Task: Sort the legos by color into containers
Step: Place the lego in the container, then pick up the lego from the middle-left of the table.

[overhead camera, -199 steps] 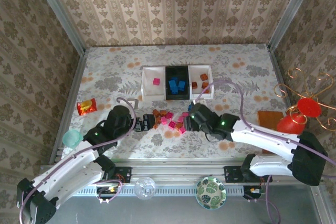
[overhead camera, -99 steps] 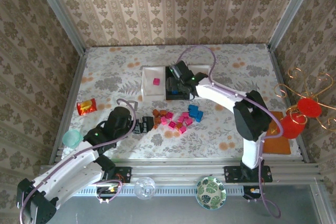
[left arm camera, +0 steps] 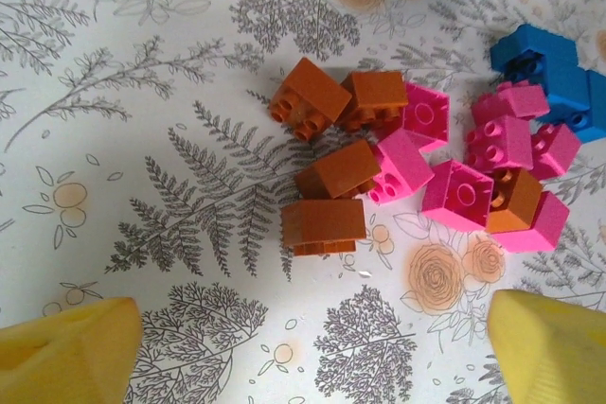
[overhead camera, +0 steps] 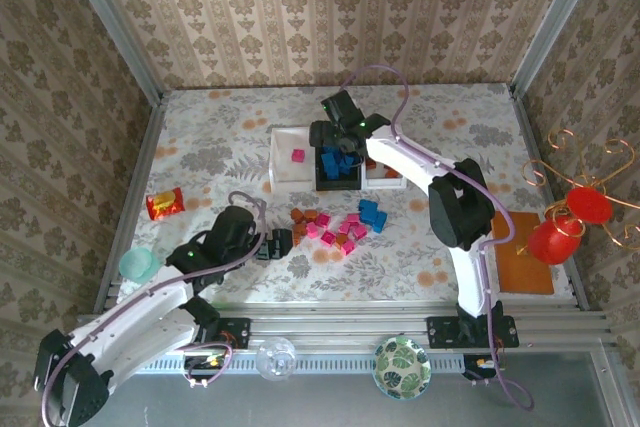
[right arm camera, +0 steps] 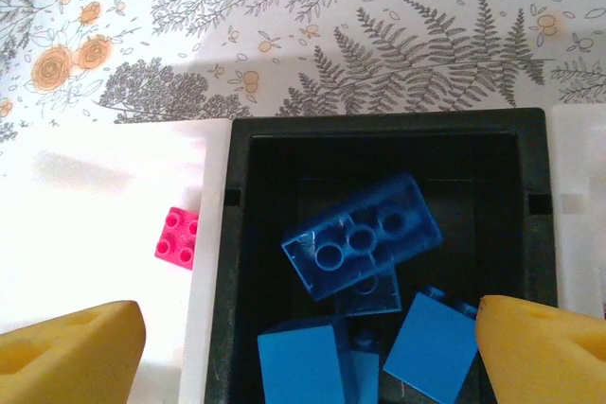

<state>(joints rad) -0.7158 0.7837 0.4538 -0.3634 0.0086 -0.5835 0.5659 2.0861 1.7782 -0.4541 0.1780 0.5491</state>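
Legos [overhead camera: 335, 227], top external view: a loose heap of pink, orange-brown and blue bricks lies on the floral table [overhead camera: 200, 137], just in front of the containers [overhead camera: 272, 147]. These stand in a row at mid-table. The left white tray [overhead camera: 288, 175] has one pink brick [overhead camera: 297, 155] in it. The black tray [overhead camera: 338, 185] in the middle holds blue pieces. The right white tray [overhead camera: 372, 182] is partly hidden under the right arm. The right gripper [overhead camera: 335, 137] hangs over the far end of the black tray; its spread cannot be told from up here. The left gripper [overhead camera: 270, 244] sits low at the left edge of the heap, pointing into it. A snack packet [overhead camera: 165, 204] and a teal cup [overhead camera: 137, 265] lie well apart, near the table's left edge.

Left wrist view: yellow fingertips [left arm camera: 66, 352] stand at the two bottom corners with only tablecloth between them, so the left gripper is spread wide and holding nothing. Ahead, four orange-brown bricks [left arm camera: 336, 169] cluster on the left, touching the pink ones [left arm camera: 459, 196] to their right; a fifth is wedged among the pinks. Loose blue bricks [left arm camera: 549, 63] lie at the upper right. Tray edges run along the top.

Right wrist view: yellow pads [right arm camera: 66, 352] sit wide apart in the lower corners, nothing clamped. Below them the black tray holds several blue pieces; a long blue brick [right arm camera: 362, 241], hollow side up, lies tilted across the others, its outline soft. The pink brick lies in the left white tray — close against the wall shared with the black one.
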